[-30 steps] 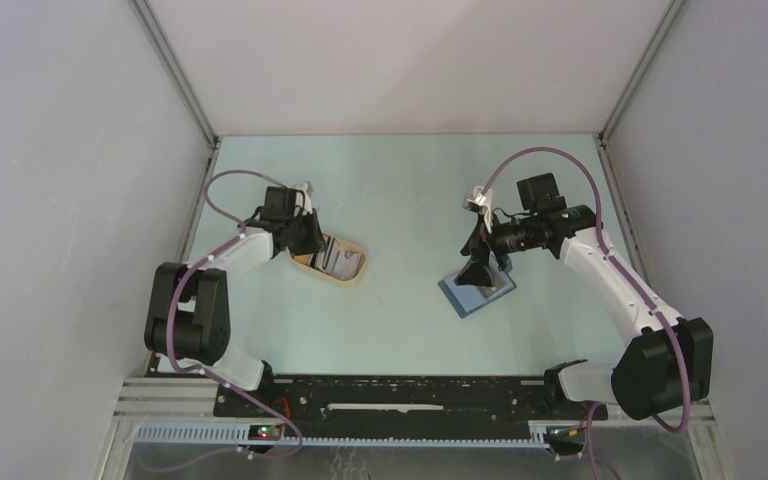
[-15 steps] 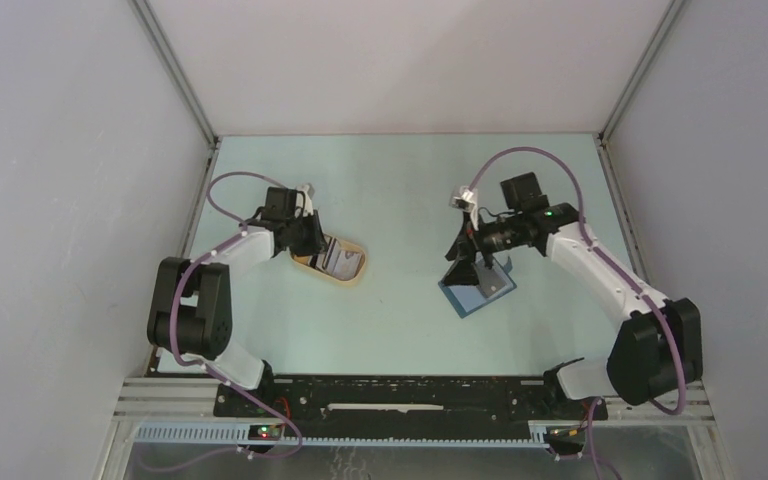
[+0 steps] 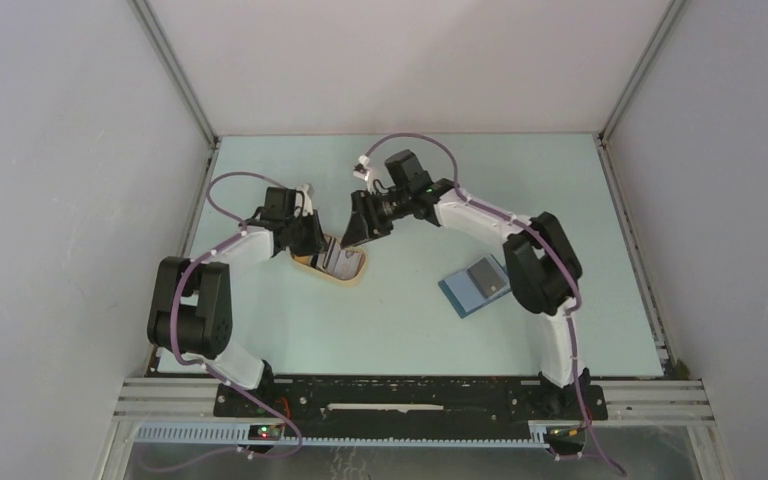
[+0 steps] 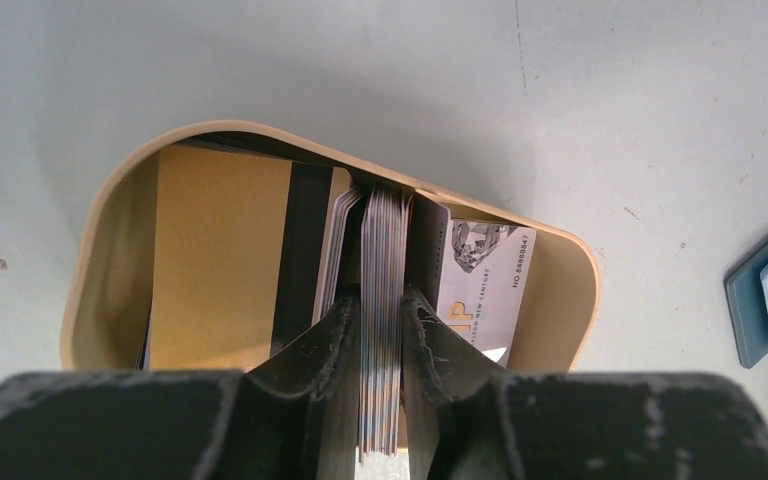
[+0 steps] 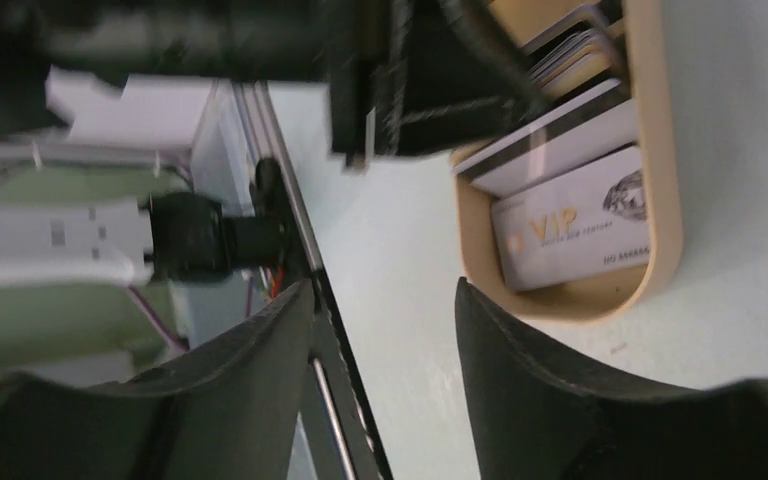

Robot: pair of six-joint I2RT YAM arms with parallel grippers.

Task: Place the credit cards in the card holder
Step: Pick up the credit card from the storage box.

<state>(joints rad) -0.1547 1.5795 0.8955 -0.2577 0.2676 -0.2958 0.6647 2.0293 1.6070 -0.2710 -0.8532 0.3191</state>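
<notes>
From above the table (image 3: 400, 180), the credit cards (image 3: 338, 262) show as a pale and dark bundle inside a tan oval tray (image 3: 352, 277) on the left side. The card holder (image 3: 460, 298) lies well apart to the right, teal and flat, with one grey card (image 3: 487, 275) resting on it. The left gripper (image 3: 312, 245) is down in the tray's far end, at the end of a left arm (image 3: 240, 248) bent outward at the elbow. The right arm (image 3: 480, 215) stretches across the middle of the table, and the right gripper (image 3: 353, 234) hangs just over the tray's near-centre end.

At the left wrist, the credit cards (image 4: 382, 250) stand on edge as a tight silvery stack. The left gripper (image 4: 382, 330) is closed narrowly on that stack, one finger pressed on each face. A gold card (image 4: 220, 250) with a dark stripe lies flat on the tray's floor, and a pale card (image 4: 485, 290) with printed lettering leans beside the stack. The tray (image 4: 85, 260) sits on the table, and the card holder (image 4: 745, 300) peeks in at the right edge.

At the right wrist, the right gripper (image 5: 385, 380) has its fingers (image 5: 250, 390) standing fairly wide apart with nothing between them, above bare table beside the tray (image 5: 660, 150). The pale card (image 5: 580, 230) and the credit cards (image 5: 570, 55) show inside it, with the left gripper (image 5: 430, 80) a dark blur over them.
</notes>
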